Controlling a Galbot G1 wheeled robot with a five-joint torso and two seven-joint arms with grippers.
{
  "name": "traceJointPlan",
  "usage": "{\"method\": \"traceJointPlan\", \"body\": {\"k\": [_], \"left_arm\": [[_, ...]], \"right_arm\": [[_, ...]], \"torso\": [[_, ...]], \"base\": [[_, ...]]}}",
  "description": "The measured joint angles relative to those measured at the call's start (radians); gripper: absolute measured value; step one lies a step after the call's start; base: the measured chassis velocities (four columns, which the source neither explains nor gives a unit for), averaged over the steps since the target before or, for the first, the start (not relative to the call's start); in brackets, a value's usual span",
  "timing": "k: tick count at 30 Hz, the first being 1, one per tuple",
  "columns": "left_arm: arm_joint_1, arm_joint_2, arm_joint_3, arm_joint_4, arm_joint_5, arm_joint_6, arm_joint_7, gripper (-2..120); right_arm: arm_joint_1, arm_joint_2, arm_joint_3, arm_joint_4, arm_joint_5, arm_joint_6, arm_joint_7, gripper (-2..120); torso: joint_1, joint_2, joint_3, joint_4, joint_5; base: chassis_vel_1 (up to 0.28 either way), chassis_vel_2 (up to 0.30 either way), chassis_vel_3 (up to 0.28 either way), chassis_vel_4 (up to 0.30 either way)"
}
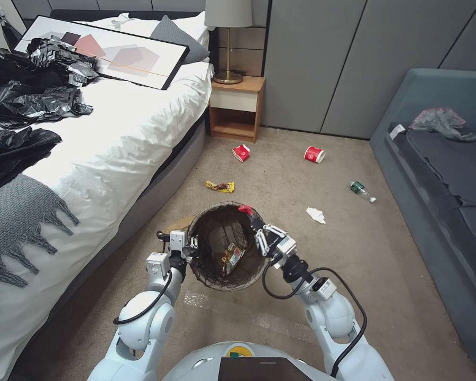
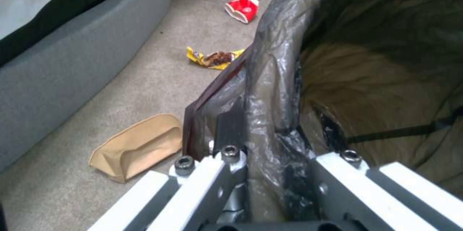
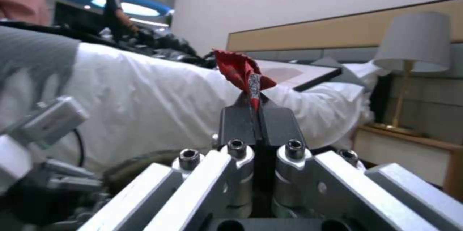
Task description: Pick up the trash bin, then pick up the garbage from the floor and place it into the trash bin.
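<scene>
- My left gripper (image 2: 270,151) is clamped on the bin (image 1: 217,280) rim; light, liner slippery.
- My right gripper (image 3: 254,110) pinches a red wrapper (image 3: 238,66): flimsy, edge-held.

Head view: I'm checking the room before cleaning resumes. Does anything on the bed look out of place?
Yes. Crumpled glossy black plastic bags are strewn across the white bed, and a framed picture lies flat on it by the pillows instead of hanging on a wall.
</scene>
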Motion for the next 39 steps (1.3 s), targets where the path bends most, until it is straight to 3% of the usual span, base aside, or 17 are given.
{"method": "traceJointPlan", "body": {"k": [7,15,23,25,36,39], "left_arm": [[-0.001,0.002,-0.001,-0.001,-0.001,0.001,0.0,0],[-0.002,-0.002,0.002,-0.003,0.0,0.002,0.0,0],[-0.002,-0.004,0.001,-0.005,0.0,0.003,0.0,0],[-0.002,-0.006,0.001,-0.006,0.0,0.003,0.001,0],[-0.003,-0.008,0.0,-0.005,0.001,0.003,0.001,0],[-0.003,-0.009,-0.001,-0.005,0.001,0.003,0.002,0]], "right_arm": [[-0.014,-0.03,-0.068,-0.008,-0.013,-0.019,-0.048,0],[-0.025,-0.019,-0.144,-0.118,-0.085,0.013,-0.024,-2],[-0.023,-0.01,-0.156,-0.144,-0.102,0.021,-0.011,24],[-0.021,-0.009,-0.155,-0.145,-0.103,0.022,-0.01,37],[-0.02,-0.007,-0.149,-0.149,-0.104,0.027,-0.01,69],[-0.02,-0.006,-0.147,-0.151,-0.104,0.03,-0.009,86]], "torso": [[0.0,0.0,0.0,0.0,0.0],[0.0,0.0,0.0,0.0,0.0001],[0.0,0.0,0.0,0.0,0.0001],[0.0,0.0,0.0,0.0,0.0001],[0.0,0.0,0.0,0.0,0.0001],[0.0,0.0,0.0,0.0,0.0001]], "base": [[0.0,0.0,0.0,0.0],[0.0,0.0,0.0,0.0],[0.0,0.0,0.0,0.0],[0.0,0.0,0.0,0.0],[0.0,0.0,0.0,0.0],[0.0,0.0,0.0,0.0]]}}
